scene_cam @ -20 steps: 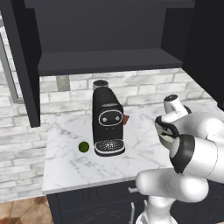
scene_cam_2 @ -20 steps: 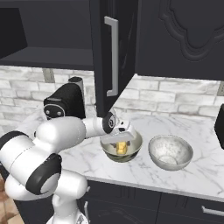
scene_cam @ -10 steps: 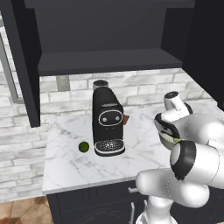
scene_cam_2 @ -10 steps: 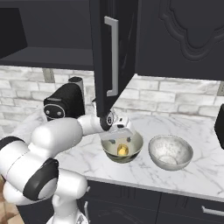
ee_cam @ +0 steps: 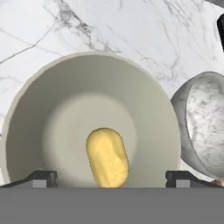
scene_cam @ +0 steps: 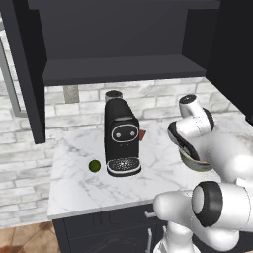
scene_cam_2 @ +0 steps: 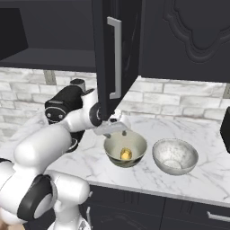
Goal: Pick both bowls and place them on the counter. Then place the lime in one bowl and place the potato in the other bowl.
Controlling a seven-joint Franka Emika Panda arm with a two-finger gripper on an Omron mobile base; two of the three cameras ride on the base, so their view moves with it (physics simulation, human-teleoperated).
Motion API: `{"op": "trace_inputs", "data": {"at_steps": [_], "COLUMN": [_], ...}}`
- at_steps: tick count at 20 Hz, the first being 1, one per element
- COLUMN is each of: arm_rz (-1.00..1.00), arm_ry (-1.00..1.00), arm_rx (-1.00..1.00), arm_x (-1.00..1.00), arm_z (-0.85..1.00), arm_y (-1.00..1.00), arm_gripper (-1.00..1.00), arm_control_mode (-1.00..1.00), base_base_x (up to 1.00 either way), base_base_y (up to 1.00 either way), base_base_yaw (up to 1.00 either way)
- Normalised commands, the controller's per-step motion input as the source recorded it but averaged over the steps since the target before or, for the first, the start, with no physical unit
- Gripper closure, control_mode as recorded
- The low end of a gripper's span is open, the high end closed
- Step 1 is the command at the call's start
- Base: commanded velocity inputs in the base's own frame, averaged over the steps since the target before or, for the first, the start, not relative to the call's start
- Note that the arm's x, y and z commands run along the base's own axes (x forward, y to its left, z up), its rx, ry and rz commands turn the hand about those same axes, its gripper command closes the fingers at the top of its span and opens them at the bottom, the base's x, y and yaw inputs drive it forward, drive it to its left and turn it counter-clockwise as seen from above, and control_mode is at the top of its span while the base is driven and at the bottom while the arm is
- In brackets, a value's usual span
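The olive-beige bowl [scene_cam_2: 112,147] stands on the white marble counter [scene_cam_2: 202,182], and the yellow potato [scene_cam_2: 126,154] lies loose in its bottom. My gripper [scene_cam_2: 120,130] hovers just above the bowl's rear-left rim, open and holding nothing. Seen from the hand, the potato [ee_cam: 107,157] rests inside the bowl [ee_cam: 65,109] between my wide-spread fingertips [ee_cam: 42,178], touching neither. The white-grey marbled bowl [scene_cam_2: 175,156] stands upright right beside it, also on the counter. The dark green lime [scene_cam: 94,166] sits on the counter [scene_cam: 74,190] left of the coffee machine, far from the gripper.
A black coffee machine [scene_cam: 122,138] stands mid-counter between the lime and the bowls. An open dark cabinet door [scene_cam_2: 114,54] hangs just above my hand. A dark shelf [scene_cam: 118,69] runs over the counter, with a brick wall behind.
The jaws have spread wide and the hand has lifted slightly out of the olive bowl, leaving the potato lying in it. The lime and the marbled bowl have not moved.
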Motion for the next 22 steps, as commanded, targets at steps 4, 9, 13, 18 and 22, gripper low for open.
{"op": "trace_inputs", "data": {"at_steps": [4,9,13,18,22], "arm_rz": [0.01,0.05,0.08,0.07,0.05], "arm_ry": [-0.04,-0.01,0.0,0.0,0.0], "arm_rx": [0.0,0.0,0.0,0.0,0.0], "arm_x": [-0.13,-0.1,-0.09,-0.07,-0.02], "arm_z": [0.15,0.0,0.0,0.0,-0.06], "arm_y": [0.74,0.89,0.88,0.9,0.85], "arm_gripper": [-1.0,-1.0,-1.0,-1.0,-1.0], "arm_control_mode": [-1.0,-1.0,-1.0,-1.0,-1.0], "base_base_x": [0.0,0.0,0.0,0.0,0.0], "base_base_y": [0.0,0.0,0.0,0.0,0.0], "base_base_yaw": [0.0,0.0,0.0,0.0,0.0]}}
